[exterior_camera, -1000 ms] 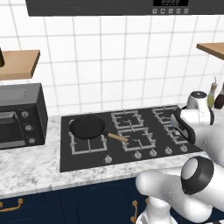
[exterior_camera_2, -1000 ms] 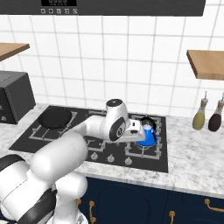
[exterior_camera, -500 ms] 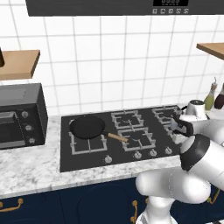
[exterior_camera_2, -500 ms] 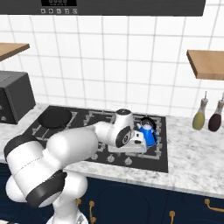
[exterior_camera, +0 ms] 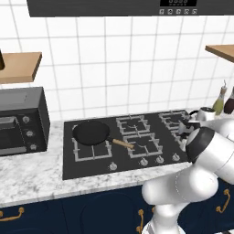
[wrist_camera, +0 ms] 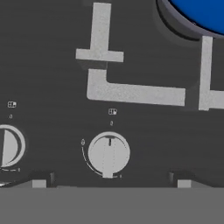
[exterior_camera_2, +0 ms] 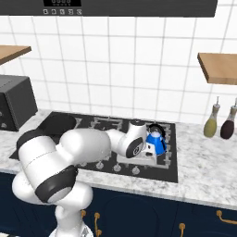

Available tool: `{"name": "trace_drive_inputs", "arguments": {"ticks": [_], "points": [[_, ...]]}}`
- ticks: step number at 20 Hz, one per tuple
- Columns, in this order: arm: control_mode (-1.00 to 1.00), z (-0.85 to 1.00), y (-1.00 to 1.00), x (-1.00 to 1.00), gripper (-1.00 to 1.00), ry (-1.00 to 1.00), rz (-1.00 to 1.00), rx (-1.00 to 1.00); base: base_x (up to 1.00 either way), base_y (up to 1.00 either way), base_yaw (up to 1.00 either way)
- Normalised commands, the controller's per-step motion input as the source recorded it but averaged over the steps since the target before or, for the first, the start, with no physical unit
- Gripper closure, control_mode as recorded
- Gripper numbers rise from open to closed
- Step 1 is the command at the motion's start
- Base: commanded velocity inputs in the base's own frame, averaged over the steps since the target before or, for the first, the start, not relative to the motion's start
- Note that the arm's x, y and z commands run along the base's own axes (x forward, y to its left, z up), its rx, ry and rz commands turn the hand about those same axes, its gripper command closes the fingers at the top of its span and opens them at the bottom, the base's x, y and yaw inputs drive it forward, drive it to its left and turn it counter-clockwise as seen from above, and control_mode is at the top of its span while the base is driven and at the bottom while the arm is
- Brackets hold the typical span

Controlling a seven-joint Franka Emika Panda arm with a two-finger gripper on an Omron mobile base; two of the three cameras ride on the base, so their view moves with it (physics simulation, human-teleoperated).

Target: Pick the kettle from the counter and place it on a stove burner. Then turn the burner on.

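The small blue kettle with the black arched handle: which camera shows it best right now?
The right base view: the small blue kettle shows lid and handle, sitting on the grey wire grate at the cooktop's right end. The hand view catches only its blue edge. In the left base view I cannot make it out.

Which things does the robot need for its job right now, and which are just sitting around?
Needed: kettle, burner, knob, hand.
Sitting around: frying pan, bottles, toaster oven.
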Motion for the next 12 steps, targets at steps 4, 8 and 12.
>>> {"name": "trace_drive_inputs", "arguments": {"ticks": [4, 8, 12], "points": [[-1.0, -0.21, 0.0, 0.1, -1.0, 0.0, 0.0, 0.0, 0.0, 0.0, 0.0], [-1.0, -0.08, 0.0, 0.06, -1.0, 0.0, 0.0, 0.0, 0.0, 0.0, 0.0], [-1.0, -0.17, 0.0, 0.1, -1.0, 0.0, 0.0, 0.0, 0.0, 0.0, 0.0]]}}
